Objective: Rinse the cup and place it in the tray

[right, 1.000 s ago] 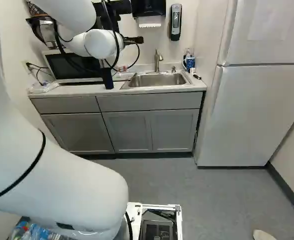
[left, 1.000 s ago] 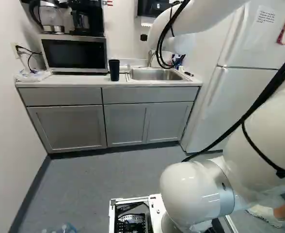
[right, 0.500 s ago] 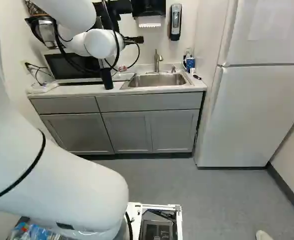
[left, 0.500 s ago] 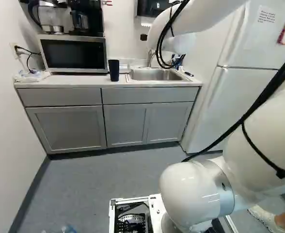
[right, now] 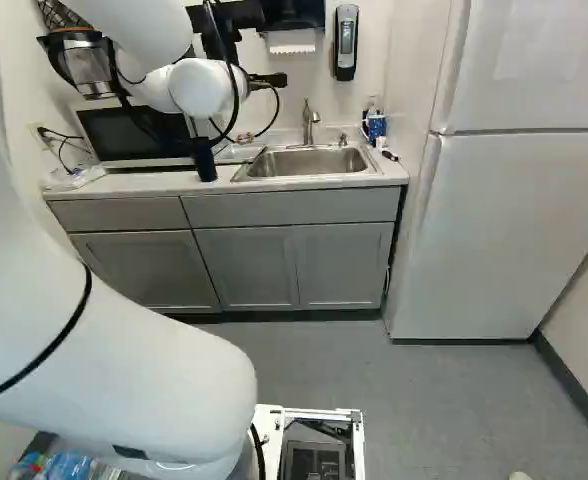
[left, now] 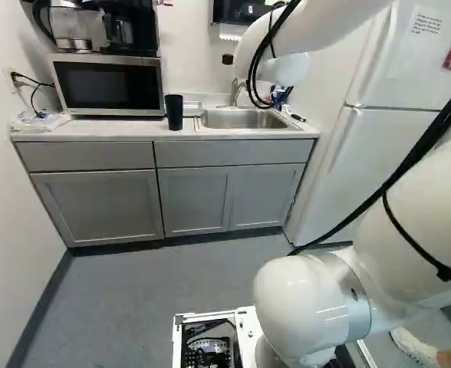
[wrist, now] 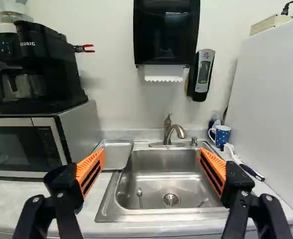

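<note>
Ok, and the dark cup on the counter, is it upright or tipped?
Upright: in the left base view the dark cup stands on end on the counter, its wider end at the top.

Ahead of me, in the left base view, the microwave (left: 110,86) stands left on the tabletop (left: 95,132), coffee maker (wrist: 39,64) on top; rightward come cup (left: 174,113) and tray (wrist: 117,153), sink (wrist: 169,169), mug (wrist: 222,136), fridge (right: 514,230).

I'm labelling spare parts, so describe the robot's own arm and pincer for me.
The arm is glossy white with rounded segments, a grey band at one joint and black cables running along its outside. The pincer is black, with jointed links, small silver-coloured screws and two slotted orange pads.
</note>
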### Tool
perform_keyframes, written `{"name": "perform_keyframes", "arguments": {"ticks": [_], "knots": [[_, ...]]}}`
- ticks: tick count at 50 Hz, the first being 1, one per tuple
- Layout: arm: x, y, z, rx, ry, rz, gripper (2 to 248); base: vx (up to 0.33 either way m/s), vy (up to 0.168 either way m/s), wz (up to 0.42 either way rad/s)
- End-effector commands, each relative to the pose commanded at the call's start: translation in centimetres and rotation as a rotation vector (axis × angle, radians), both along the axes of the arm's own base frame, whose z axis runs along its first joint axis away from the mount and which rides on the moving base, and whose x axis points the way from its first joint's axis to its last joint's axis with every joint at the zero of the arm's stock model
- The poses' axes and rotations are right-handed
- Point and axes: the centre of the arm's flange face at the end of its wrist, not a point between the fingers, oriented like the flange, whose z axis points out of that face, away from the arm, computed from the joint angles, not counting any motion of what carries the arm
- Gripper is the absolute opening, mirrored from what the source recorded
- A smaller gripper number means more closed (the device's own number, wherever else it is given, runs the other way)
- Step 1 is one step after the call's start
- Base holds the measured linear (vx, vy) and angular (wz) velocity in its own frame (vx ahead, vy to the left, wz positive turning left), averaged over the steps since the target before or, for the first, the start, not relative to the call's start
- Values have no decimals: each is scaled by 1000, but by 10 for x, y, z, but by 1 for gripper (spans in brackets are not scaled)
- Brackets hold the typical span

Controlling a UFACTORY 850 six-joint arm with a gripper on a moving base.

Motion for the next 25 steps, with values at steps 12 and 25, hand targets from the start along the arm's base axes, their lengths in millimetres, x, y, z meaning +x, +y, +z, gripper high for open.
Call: {"name": "perform_keyframes", "arguments": {"ticks": [12, 25], "knots": [[0, 0, 0, 0, 0, 0, 247, 76, -85, 3], [0, 0, 0, 0, 0, 0, 247, 81, -90, 2]]}}
